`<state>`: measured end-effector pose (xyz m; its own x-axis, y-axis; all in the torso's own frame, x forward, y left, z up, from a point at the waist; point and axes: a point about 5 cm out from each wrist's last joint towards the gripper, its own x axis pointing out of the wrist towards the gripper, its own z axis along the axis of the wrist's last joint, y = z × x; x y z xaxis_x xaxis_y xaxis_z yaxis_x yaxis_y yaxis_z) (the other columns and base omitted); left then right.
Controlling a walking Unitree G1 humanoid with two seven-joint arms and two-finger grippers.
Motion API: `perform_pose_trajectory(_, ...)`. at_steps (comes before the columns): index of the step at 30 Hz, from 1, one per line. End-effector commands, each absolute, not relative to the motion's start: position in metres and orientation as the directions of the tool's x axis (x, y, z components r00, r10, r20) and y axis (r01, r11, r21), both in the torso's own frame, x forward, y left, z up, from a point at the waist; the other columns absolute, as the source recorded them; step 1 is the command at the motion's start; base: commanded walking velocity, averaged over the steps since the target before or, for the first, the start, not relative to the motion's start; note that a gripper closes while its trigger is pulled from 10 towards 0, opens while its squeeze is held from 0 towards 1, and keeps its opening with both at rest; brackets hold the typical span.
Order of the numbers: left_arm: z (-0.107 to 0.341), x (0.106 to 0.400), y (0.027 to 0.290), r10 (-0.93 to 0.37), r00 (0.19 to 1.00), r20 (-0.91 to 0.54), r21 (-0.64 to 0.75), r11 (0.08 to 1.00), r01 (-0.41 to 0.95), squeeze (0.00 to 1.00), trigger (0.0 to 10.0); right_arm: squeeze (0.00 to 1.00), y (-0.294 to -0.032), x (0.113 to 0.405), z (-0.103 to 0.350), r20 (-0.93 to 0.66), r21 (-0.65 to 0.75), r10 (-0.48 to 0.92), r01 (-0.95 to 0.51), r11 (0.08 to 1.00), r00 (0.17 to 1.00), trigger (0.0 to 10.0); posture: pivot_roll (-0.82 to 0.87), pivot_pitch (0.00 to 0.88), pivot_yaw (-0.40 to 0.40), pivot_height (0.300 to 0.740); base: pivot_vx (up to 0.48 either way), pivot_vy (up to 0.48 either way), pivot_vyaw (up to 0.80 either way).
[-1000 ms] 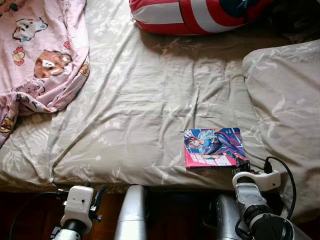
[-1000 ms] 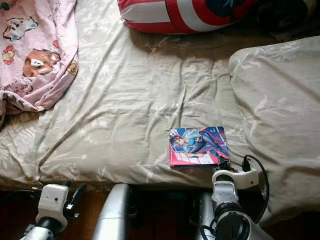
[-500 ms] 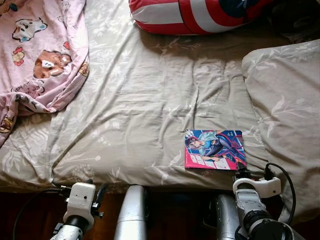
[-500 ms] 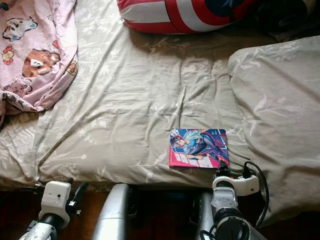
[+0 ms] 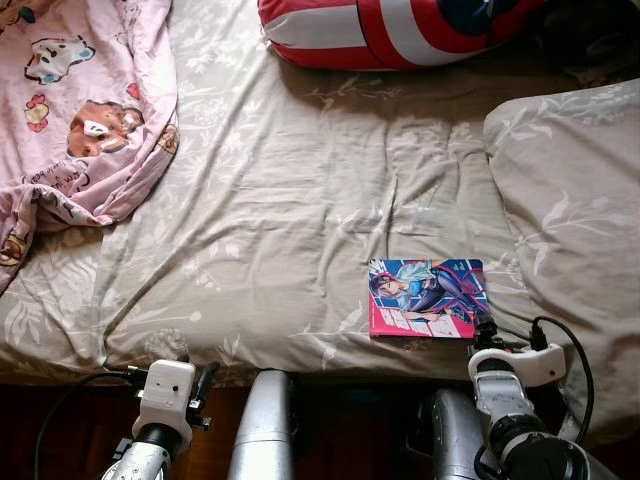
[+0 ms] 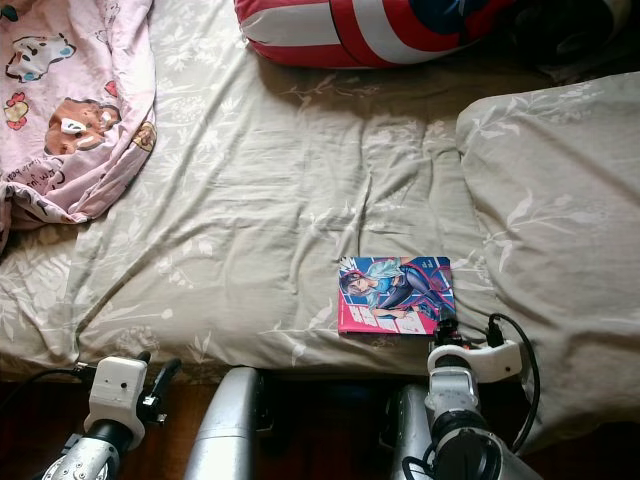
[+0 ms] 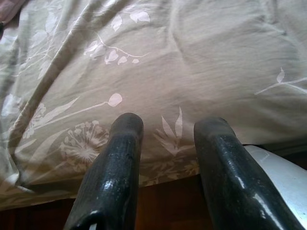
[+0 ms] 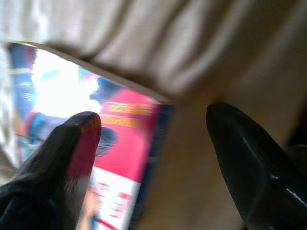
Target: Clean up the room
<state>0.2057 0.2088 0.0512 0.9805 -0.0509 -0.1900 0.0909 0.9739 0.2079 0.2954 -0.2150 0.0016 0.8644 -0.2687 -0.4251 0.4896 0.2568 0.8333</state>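
**Comic book at the bed's near edge: a shove is the risk**

Comic book [image 5: 427,298] lies flat on the bedsheet [image 5: 280,220], near-right, beside the pillow [image 5: 570,210]. The right gripper [image 8: 153,158] is spread wide at its near corner (nothing held). A flat cover may slide away or bunch cloth. The left gripper [image 7: 165,143] hangs open.

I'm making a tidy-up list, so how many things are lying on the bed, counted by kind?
Book: 1
Pink cartoon blanket: 1
Beige pillow: 1
Red, white and blue cushion: 1
Dark object beside the cushion: 1
Total: 5
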Motion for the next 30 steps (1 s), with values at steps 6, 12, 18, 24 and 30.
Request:
perform_pose_trajectory(6,0.031,0.209,0.21,-0.029,0.968,-0.249,0.205,0.975,0.082,0.0,10.0,0.0,-0.215,0.262,-0.027,-0.516,0.743,-0.271,0.582,0.329,0.812,10.0,0.24,0.318,0.06,0.639,0.0,0.0,0.0)
perform_pose_trajectory(12,0.025,0.217,0.207,-0.015,0.969,-0.248,0.189,0.98,0.063,0.0,10.0,0.0,-0.218,0.253,-0.031,-0.513,0.571,-0.29,0.574,0.587,0.808,10.0,0.2,0.276,0.034,0.639,0.0,0.0,0.0)
perform_pose_trajectory(18,0.015,0.23,0.21,0.037,0.967,-0.252,0.139,0.99,-0.002,0.0,10.0,0.0,-0.204,0.263,-0.017,-0.374,0.421,-0.203,0.361,0.832,0.905,10.0,0.14,0.221,0.008,0.639,0.0,0.0,0.0)
perform_pose_trajectory(24,0.008,0.242,0.214,0.096,0.956,-0.277,0.073,0.994,-0.079,0.0,10.0,0.0,-0.188,0.274,-0.007,-0.307,0.374,-0.086,0.203,0.905,0.948,10.0,0.11,0.186,-0.013,0.639,0.0,0.0,0.0)
perform_pose_trajectory(30,-0.005,0.247,0.209,0.103,0.941,-0.321,0.047,0.995,-0.093,0.0,10.0,0.0,-0.18,0.275,-0.013,-0.386,0.286,-0.005,0.125,0.95,0.922,10.0,0.11,0.134,-0.051,0.649,0.0,0.0,0.0)
